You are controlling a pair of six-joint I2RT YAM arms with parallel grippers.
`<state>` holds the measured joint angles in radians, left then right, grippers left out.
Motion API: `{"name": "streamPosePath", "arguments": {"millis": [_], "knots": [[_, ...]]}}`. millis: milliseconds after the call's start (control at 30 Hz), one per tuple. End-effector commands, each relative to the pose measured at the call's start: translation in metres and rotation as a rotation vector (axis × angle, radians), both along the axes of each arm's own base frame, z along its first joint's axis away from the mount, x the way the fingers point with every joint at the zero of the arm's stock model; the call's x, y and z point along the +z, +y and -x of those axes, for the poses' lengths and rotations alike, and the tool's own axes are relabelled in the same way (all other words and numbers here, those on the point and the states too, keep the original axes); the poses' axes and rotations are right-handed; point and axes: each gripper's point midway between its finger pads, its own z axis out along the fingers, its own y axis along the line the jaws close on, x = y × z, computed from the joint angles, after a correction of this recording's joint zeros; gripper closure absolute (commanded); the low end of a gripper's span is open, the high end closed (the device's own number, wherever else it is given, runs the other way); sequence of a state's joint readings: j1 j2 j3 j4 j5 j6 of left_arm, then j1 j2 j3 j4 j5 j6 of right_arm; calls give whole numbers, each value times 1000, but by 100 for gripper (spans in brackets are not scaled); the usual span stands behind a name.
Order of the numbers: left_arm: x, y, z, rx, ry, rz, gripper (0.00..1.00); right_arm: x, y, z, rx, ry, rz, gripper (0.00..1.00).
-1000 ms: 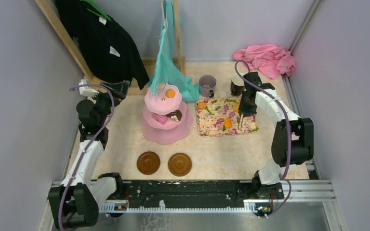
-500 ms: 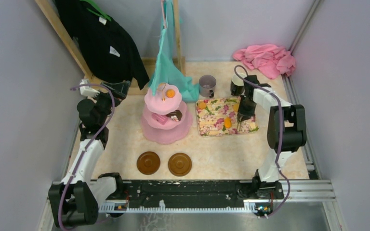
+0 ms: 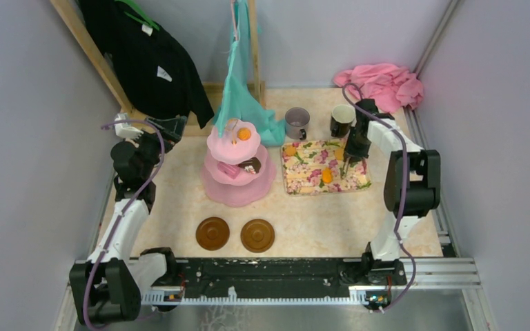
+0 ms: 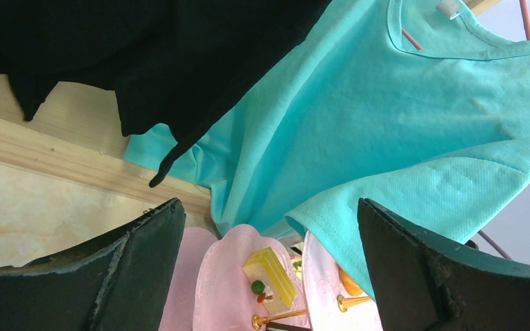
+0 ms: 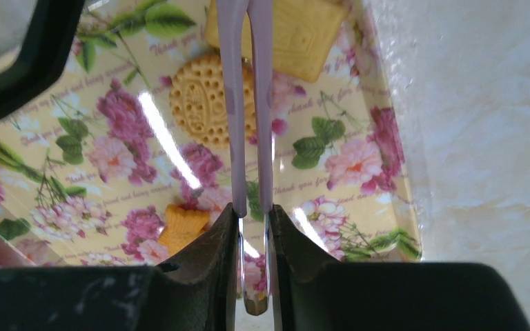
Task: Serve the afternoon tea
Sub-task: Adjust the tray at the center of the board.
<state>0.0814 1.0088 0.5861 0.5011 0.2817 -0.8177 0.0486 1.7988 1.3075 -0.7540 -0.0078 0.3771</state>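
My right gripper (image 5: 254,214) is shut on a pair of lilac tongs (image 5: 245,103), whose arms reach out over the floral tray (image 5: 359,172). Under the tongs lie a round biscuit (image 5: 203,96), a square biscuit (image 5: 297,34) and a small orange cake (image 5: 183,224). In the top view the right gripper (image 3: 353,157) hangs over the tray's right part (image 3: 310,169). The pink three-tier stand (image 3: 238,189) carries an orange cake (image 3: 244,133), a brown cake (image 3: 251,165) and a pink cake (image 3: 231,171). My left gripper (image 4: 269,207) is open, facing the hanging teal fabric.
A grey mug (image 3: 297,122) and a black mug (image 3: 341,120) stand behind the tray. Two brown discs (image 3: 212,233) (image 3: 257,235) lie near the front. Teal fabric (image 3: 238,89) hangs over the stand, a black garment (image 3: 145,62) is at back left, and a pink cloth (image 3: 383,84) at back right.
The right arm's elbow has swung in toward the table and its wrist has shifted slightly toward the back. The tongs stay over the tray. The left arm has not moved.
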Motion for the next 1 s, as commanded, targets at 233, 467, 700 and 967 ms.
{"name": "streamPosePath", "arguments": {"millis": [233, 467, 700, 967], "knots": [[17, 4, 0, 2, -52, -19, 1, -7, -9, -15, -22, 44, -32, 97], [22, 3, 3, 0, -64, -18, 1, -8, -8, 9, -5, 96, -40, 97], [26, 2, 6, -4, -74, -24, 1, -21, 8, 34, 9, 136, -121, 98], [30, 1, 8, -10, -85, -23, 1, -16, 34, 44, 48, 132, -138, 98]]}}
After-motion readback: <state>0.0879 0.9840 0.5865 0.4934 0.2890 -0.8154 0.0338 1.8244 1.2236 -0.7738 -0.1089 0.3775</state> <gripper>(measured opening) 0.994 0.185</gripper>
